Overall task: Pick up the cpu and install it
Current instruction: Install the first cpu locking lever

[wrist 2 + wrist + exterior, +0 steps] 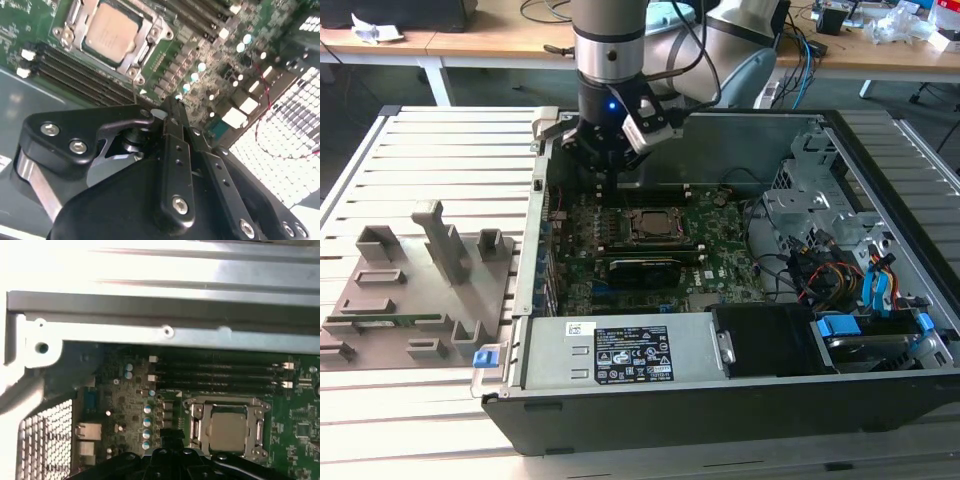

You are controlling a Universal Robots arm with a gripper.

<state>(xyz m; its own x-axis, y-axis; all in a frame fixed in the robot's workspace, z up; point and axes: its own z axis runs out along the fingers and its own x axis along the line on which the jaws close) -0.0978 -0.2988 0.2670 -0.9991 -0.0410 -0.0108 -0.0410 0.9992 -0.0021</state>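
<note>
While I hang over the open computer case (880, 400), my end effector (603, 175) sits just above the motherboard (720, 255), near the case wall on the exterior view's left. In the second wrist view my end effector (172, 112) shows its two dark fingers (176, 150) pressed together, with nothing between them; its tip hovers over the green board beside a row of small capacitors.

The cpu (652, 226) lies flat in the metal-framed socket (629, 222) near the middle of the board, its pale silvery top facing up. In both wrist views the cpu (111, 31) (227, 428) rests inside the frame, with the socket (150, 36) (256, 407) bracket surrounding it on all sides. It is apart from my fingertips, off toward the exterior view's right of where I hover. Long dark memory slots (220, 371) run beside the socket.

Outside the case, on the slatted desk (420, 400) at the exterior view's left, stands a grey plastic tray (415, 290) with posts and slots. A power supply with a white label (632, 352) lies along the near side of the case, and coloured cables (840, 275) bunch near the drive bay at the exterior view's right.
</note>
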